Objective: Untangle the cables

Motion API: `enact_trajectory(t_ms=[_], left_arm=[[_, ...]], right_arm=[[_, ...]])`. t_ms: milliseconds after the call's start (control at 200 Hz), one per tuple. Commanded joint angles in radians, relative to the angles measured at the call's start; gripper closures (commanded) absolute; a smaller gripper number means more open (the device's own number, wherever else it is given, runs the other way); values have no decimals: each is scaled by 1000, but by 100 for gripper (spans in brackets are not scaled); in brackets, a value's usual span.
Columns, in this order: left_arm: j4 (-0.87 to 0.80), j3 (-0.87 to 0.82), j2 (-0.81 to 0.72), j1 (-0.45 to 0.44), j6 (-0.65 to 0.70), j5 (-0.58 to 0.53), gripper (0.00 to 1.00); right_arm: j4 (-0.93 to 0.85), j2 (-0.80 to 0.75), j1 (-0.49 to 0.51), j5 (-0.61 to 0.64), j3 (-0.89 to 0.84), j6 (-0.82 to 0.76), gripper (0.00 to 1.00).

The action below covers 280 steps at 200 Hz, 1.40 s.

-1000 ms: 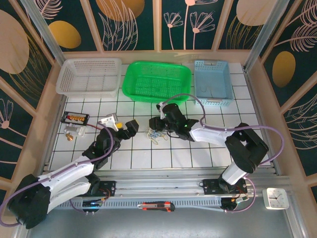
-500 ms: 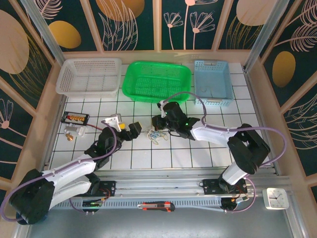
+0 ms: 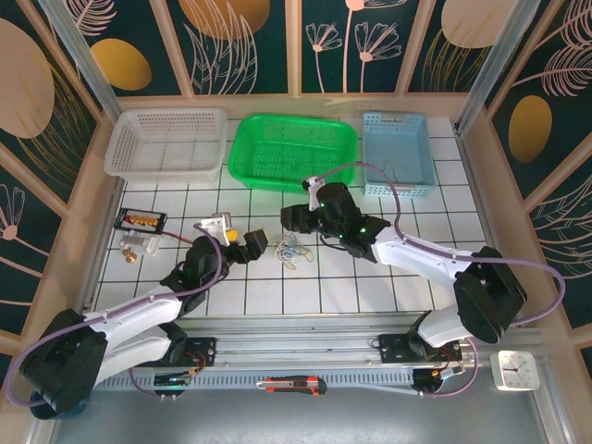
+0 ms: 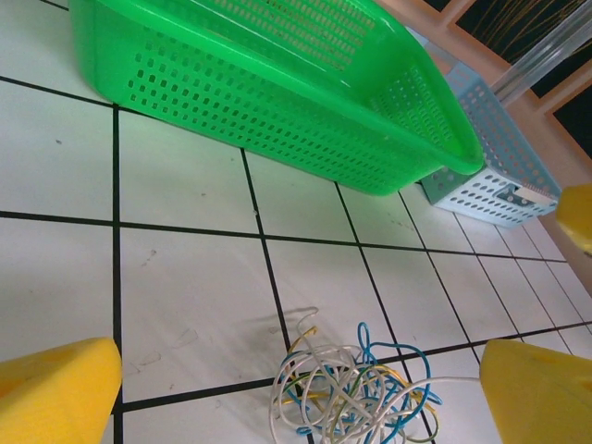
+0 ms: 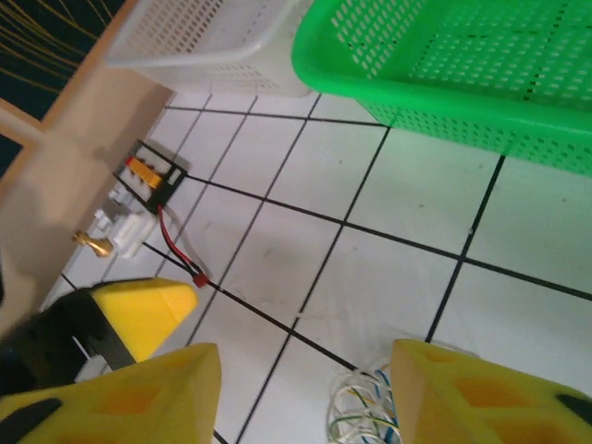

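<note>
You've got three baskets in a row along the far edge of the tiled table [image 3: 277, 296]: white basket [image 3: 166, 141] on the left, green basket [image 3: 294, 150] in the middle, pale blue basket [image 3: 398, 153] on the right. Over at the left edge there's a small black box [image 3: 140, 220] with a red-tipped lead [image 5: 196, 276]. A box cutter [image 3: 294, 384] and a little clock [image 3: 514, 369] sit down front.

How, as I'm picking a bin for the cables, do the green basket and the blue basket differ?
The green basket is wider with rounded corners; the blue basket is narrower and boxy. The green basket sits centrally, the blue basket to its right. Both are perforated.
</note>
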Motion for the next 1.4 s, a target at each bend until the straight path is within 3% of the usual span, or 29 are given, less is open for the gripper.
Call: enact_trajectory(t_ms=[0,751,876,1006,1396], left_arm=[[37,18,3,5,14,11,1],[43,19,4,6,5,13,1],[46,23,5,5,5,14,1],[48,25,5,5,10,17,1],[46,14,-9,5,36,34,1]], right_arm=[[4,7,-4,16,-55,18,46],[94,138,20,-33,-75,52,59],[96,143,22,-33,-74,54,69],[91,142,22,-39,-67,46,100],[37,39,22,-30,-11,21,100]])
